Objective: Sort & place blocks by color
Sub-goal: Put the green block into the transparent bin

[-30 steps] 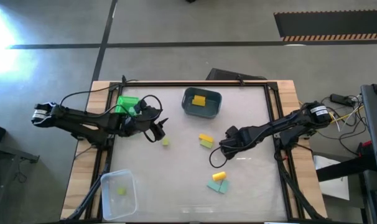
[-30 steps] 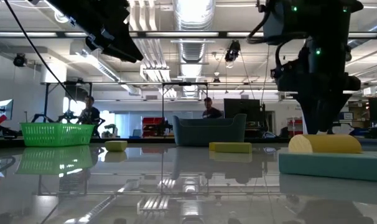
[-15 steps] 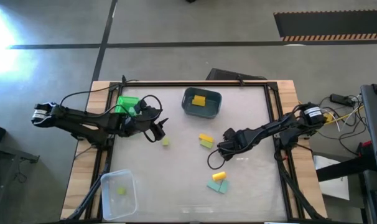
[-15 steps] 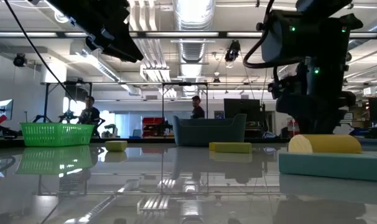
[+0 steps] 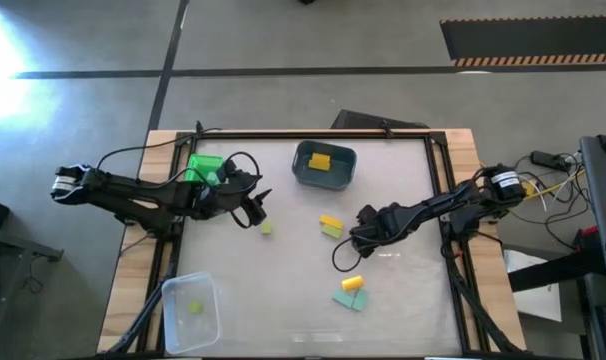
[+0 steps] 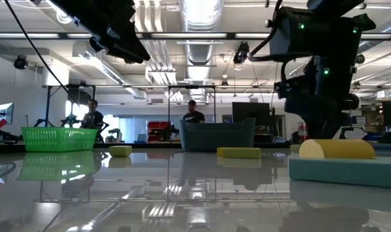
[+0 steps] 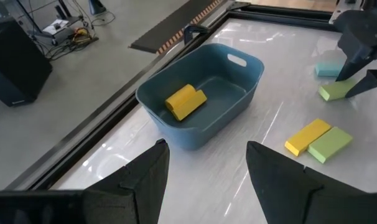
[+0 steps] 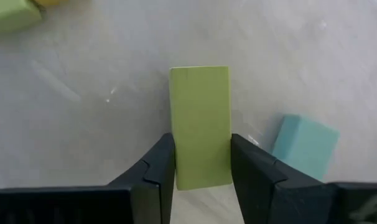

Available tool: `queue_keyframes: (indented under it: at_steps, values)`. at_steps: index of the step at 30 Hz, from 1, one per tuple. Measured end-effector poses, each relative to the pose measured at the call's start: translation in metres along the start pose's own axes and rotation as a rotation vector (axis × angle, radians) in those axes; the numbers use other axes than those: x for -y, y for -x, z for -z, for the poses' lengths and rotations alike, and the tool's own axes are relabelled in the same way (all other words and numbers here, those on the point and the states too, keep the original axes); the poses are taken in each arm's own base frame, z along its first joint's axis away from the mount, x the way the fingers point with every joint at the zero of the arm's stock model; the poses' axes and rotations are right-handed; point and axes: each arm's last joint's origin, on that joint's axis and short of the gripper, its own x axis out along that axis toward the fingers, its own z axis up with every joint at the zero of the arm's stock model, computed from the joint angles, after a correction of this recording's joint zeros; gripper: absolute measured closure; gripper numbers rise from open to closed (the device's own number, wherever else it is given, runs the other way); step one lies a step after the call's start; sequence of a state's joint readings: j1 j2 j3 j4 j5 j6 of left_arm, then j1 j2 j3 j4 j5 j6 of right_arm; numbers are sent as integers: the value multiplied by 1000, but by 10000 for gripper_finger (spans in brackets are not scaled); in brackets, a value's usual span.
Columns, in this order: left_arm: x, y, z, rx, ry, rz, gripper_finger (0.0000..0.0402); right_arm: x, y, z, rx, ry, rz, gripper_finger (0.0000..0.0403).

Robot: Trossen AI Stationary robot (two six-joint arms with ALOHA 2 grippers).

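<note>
Right gripper point(image 8: 201, 167): fingers closed against both long sides of pale lime-green bar block point(image 8: 200, 124) on table, gripped for lift to matching bin. L gripper point(image 7: 204, 168): open, empty, idle.

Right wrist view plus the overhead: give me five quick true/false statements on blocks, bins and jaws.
1. The right gripper has its jaws on either side of a lime-green block. True.
2. The blue bin is empty. False: it holds two yellow blocks.
3. A teal block lies on the table beside the lime-green block. True.
4. The left gripper holds a block. False: its jaws are open with nothing between them.
5. The clear bin holds a yellow block. False: it holds a small lime-green piece.
</note>
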State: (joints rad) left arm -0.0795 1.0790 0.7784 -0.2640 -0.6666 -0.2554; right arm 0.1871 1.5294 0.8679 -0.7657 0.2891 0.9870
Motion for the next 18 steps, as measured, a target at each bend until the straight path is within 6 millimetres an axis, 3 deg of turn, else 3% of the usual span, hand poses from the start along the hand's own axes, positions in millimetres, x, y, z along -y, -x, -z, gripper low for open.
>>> queue_keyframes:
  at_steps: [9, 13, 18]
  values:
    - [3, 1, -7, 56, 50, 35, 204, 17, 48, -9, 195, 63, -111, 293]
    - [10, -1, -7, 73, 55, 77, 204, 20, 72, -17, 392, 123, -249, 293]
    - [29, -10, -8, 103, 62, 181, 204, 10, 90, -29, 717, 286, -454, 293]
